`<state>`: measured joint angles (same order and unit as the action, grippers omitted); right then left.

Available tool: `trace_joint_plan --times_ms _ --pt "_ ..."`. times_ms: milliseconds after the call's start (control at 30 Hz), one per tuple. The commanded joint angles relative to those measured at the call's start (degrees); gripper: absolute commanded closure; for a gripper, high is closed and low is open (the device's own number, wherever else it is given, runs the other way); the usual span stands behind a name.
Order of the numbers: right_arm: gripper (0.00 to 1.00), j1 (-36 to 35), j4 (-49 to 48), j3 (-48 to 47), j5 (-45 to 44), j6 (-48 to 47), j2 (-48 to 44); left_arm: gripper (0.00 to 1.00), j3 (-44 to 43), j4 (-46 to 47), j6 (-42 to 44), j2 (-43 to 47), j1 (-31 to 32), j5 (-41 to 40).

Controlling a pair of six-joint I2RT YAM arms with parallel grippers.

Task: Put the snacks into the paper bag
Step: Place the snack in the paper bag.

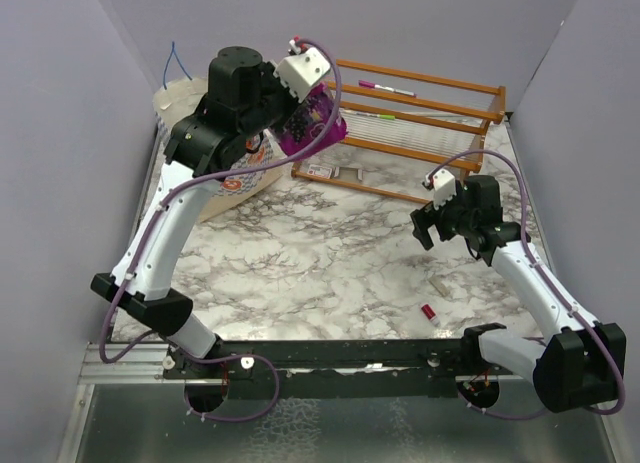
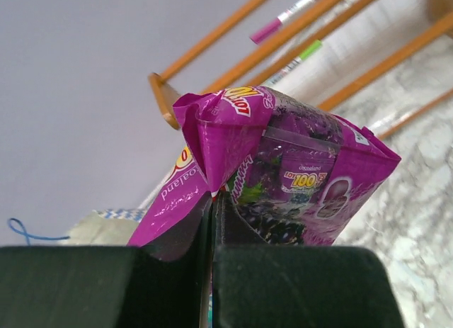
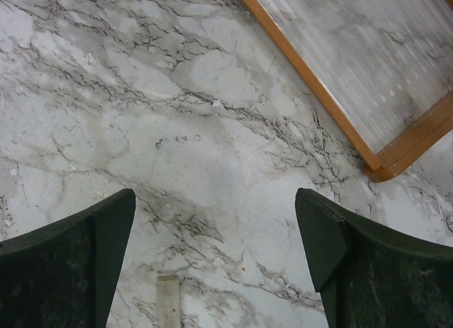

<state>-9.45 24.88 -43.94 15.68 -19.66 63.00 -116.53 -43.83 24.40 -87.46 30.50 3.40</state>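
Note:
My left gripper [image 1: 303, 109] is raised at the back left and is shut on a purple snack packet [image 1: 320, 125]. The packet hangs in the air just right of the paper bag [image 1: 235, 183], which is mostly hidden behind the arm. In the left wrist view the fingers [image 2: 177, 236] pinch the packet's [image 2: 290, 172] crumpled edge. The bag's checked rim [image 2: 106, 216] and a blue cord handle [image 2: 28, 232] show at lower left. My right gripper [image 1: 426, 223] is open and empty over bare marble at the right [image 3: 216, 229]. No other snack packets are in view.
A wooden rack [image 1: 420, 113] with pens on it stands at the back, close behind the purple packet; its corner shows in the right wrist view [image 3: 396, 161]. A small label-like item [image 1: 320, 171] lies behind the rack's front bar. A beige stick [image 1: 438, 283] and a tiny red cylinder [image 1: 427, 311] lie near the right arm.

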Motion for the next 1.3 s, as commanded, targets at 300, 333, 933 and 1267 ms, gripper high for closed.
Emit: trace_joint_plan --times_ms 300,333,933,1267 --pt "0.04 -0.3 -1.7 1.3 1.1 -1.6 -1.6 1.00 -19.4 11.2 1.2 -9.2 -11.7 -8.0" --pt "0.04 -0.3 -1.6 1.3 1.2 -1.7 -1.5 1.00 -19.2 11.5 1.0 -9.2 -13.4 -7.5" --pt "0.04 -0.4 -1.4 1.6 1.2 -2.5 -0.8 1.00 -5.7 19.8 3.2 -9.1 -33.7 0.8" --pt "0.04 -0.4 -1.6 1.8 0.9 -2.9 0.2 1.00 10.2 28.7 8.4 -5.2 -38.0 13.3"
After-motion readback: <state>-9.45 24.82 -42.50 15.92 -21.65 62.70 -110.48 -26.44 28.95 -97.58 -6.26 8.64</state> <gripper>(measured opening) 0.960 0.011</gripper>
